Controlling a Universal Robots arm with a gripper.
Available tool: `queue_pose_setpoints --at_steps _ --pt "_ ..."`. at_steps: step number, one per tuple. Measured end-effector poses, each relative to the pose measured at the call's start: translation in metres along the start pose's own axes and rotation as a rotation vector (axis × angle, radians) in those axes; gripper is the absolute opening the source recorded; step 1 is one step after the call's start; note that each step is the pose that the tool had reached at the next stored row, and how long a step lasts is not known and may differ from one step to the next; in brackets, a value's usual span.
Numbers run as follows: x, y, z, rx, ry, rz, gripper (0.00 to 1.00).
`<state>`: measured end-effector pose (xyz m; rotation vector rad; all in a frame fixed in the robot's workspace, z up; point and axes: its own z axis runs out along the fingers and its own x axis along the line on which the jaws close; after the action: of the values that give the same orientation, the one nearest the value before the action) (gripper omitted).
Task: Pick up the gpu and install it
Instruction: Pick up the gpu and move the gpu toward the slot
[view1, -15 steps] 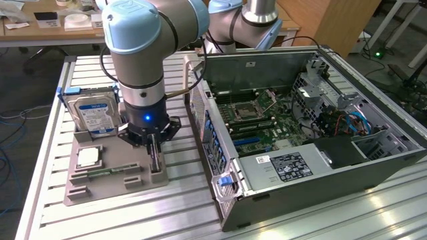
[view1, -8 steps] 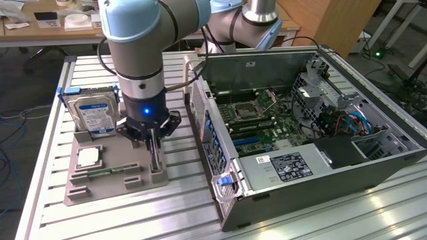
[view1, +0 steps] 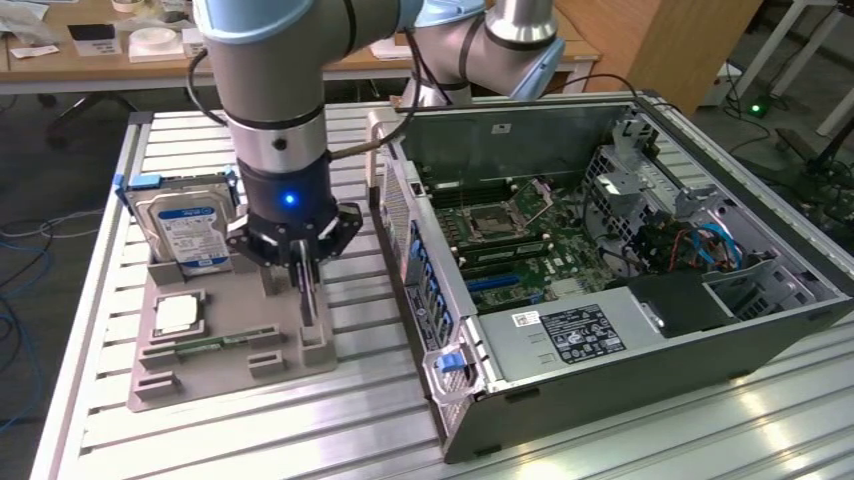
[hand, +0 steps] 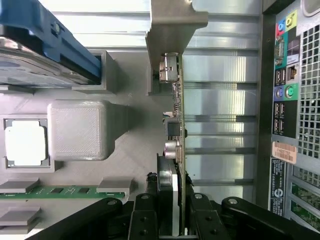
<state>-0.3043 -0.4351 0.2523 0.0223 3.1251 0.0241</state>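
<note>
Closest to the lens, the claw straddles the gpu, which I see edge-on: a thin green board with small parts and a dark block on one face. One black finger sits on the block side and its partner on the bare side. From where I look, both seem pressed against the card, so I'd call the claw narrowed to a grip on it, not hanging wide. The card hangs upright just above its slot at the edge of the grey tray. In the tray are a processor chip, a memory stick lying flat and the blue-framed hard drive. Past the tray's edge runs the ribbed metal surface, then the port panel of the computer case.

From across the room, the arm points straight down over the tray, with the claw low on the gpu, near the tray side that faces the computer case. The hard drive stands at the tray's far end, with the processor chip and memory stick lower down. The case lies open just beside the tray on the surface, its board showing.

So I judge the pickup made: the card is gripped and lifted out. The carry and the install are all left.
</note>
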Motion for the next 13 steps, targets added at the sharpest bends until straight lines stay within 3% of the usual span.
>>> queue_pose_setpoints --at_steps 13 --pt "-0.001 0.0006 -0.0406 -0.0011 -0.0001 0.000 0.28"
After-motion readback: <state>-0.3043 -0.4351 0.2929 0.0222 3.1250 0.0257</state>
